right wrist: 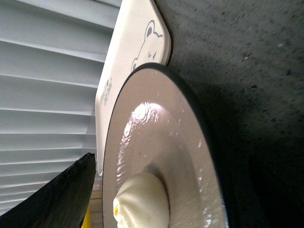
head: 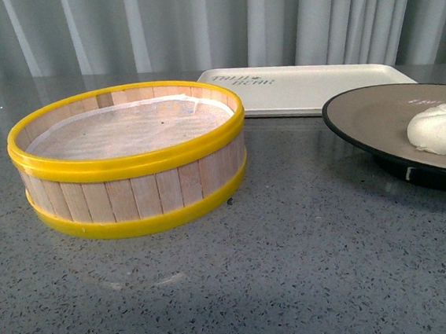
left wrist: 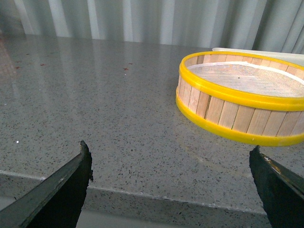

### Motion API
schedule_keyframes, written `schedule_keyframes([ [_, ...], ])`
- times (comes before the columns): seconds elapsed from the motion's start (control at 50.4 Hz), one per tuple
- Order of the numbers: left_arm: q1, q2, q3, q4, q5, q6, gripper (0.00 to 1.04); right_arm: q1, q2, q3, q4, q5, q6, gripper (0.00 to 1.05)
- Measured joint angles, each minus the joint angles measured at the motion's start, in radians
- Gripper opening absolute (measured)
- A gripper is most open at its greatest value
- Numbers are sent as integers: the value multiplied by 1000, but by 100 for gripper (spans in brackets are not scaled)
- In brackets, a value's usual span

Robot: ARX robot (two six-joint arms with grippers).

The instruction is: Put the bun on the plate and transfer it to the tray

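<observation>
The white bun sits on the tan plate with the black rim at the right of the table. The cream tray lies behind the plate and holds nothing. Neither gripper shows in the front view. In the right wrist view my right gripper is open, with the plate and the bun between its jaws; one black finger shows beside the plate's rim and the tray lies beyond. My left gripper is open and empty over the table's front edge.
A round wooden steamer basket with yellow rims stands left of the plate, lined with white paper and holding nothing; it also shows in the left wrist view. The grey speckled table runs to a grey curtain behind.
</observation>
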Motion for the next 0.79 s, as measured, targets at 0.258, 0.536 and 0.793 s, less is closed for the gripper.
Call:
schedule_keyframes([
  [0.258,0,0,0,0,0,0,98,30,40,27,16,-13,47,72],
  [0.536,0,0,0,0,0,0,98,31,48,27,26,-16,54,26],
  [0.793,0,0,0,0,0,0,98,27,49,26,57,-31,59,3],
])
